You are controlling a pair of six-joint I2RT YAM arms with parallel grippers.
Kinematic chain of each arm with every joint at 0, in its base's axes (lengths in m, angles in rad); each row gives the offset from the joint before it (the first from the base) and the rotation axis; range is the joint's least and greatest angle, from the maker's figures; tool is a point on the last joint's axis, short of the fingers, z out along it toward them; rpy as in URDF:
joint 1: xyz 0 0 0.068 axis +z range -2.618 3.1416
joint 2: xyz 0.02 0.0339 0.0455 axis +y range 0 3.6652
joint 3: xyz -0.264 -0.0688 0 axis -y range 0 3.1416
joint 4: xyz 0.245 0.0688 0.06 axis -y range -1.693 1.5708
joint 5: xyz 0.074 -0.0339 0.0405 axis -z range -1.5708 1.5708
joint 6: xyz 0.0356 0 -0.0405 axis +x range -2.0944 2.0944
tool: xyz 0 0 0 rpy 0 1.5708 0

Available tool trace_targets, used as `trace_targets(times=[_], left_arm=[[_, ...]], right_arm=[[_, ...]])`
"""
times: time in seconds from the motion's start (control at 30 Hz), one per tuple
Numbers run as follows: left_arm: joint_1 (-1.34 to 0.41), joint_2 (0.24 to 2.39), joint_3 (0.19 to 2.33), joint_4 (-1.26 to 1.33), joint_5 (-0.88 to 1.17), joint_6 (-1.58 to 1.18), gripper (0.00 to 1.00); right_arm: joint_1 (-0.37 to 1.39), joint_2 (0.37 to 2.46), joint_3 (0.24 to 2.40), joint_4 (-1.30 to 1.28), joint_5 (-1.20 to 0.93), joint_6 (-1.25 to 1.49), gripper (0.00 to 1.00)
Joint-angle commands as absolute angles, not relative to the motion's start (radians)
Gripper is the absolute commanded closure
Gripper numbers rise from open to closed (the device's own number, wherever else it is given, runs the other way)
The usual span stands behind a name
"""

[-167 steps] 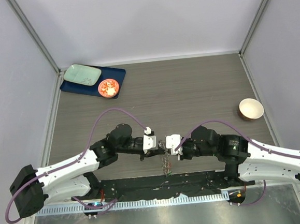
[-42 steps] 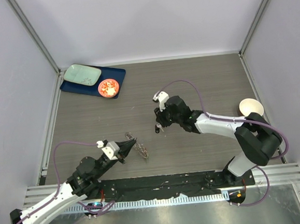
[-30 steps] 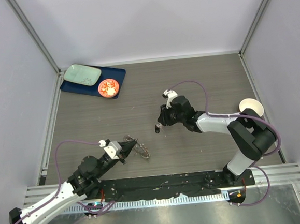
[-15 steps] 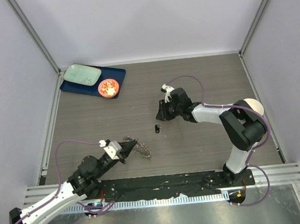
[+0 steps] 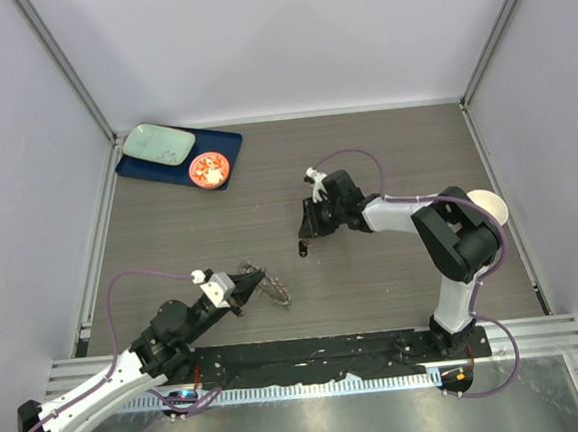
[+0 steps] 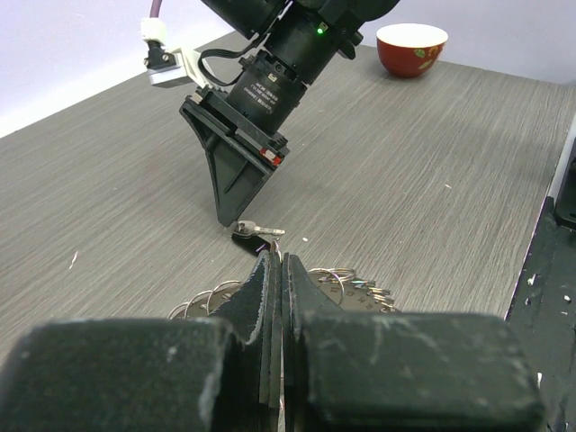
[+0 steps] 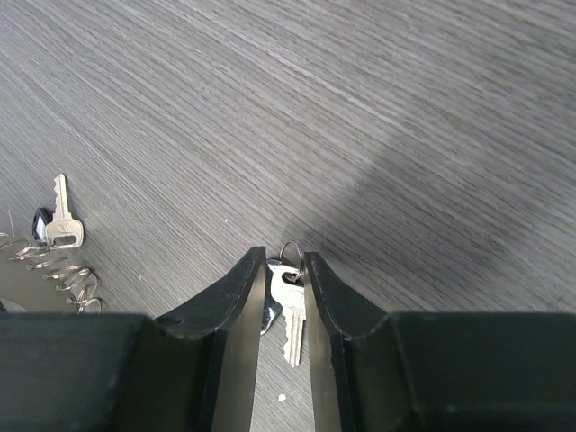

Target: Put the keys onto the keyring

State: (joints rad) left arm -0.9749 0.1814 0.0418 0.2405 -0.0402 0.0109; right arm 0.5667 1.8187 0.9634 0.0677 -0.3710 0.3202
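My left gripper (image 5: pixel 256 276) is shut on the edge of the keyring (image 5: pixel 273 291), a grey fringed ring held up above the table at the near left. In the left wrist view the pads (image 6: pixel 266 270) pinch together, with the keyring (image 6: pixel 369 286) spread behind them. A small silver key with a black head (image 5: pixel 301 247) lies on the table just below my right gripper (image 5: pixel 306 234). In the right wrist view this key (image 7: pixel 291 310) shows through the narrow gap of the gripper (image 7: pixel 284 256), untouched. A second black-headed key (image 7: pixel 59 225) lies beside the keyring's loops (image 7: pixel 54 265). No green or red key shows.
A blue tray (image 5: pixel 225 141) at the far left carries a pale green plate (image 5: pixel 158 143) and an orange-red dish (image 5: pixel 208 168). A red-and-white bowl (image 5: pixel 491 206) stands at the right, also in the left wrist view (image 6: pixel 411 47). A black rail (image 5: pixel 320 354) runs along the near edge.
Earlier both grippers met over the keyring near the rail. In the last second the right gripper came down to the key on the table; the left gripper and keyring stayed put.
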Motion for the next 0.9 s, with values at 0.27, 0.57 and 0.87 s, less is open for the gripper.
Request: trace_targets(times=[0.27, 0.57, 0.87], left_arm=[[-0.976, 0.183, 0.006, 0.333, -0.025, 0.012, 1.0], [-0.976, 0.184, 0.006, 0.334, -0.025, 0.012, 1.0], [-0.976, 0.184, 0.006, 0.334, -0.023, 0.011, 1.0]], right_arm=[[0.563, 1.875, 1.017, 0.028, -0.417, 0.293, 0.73], [0.563, 1.849, 1.008, 0.012, -0.422, 0.258, 0.79], [0.563, 1.835, 1.002, 0.012, -0.42, 0.227, 0.99]])
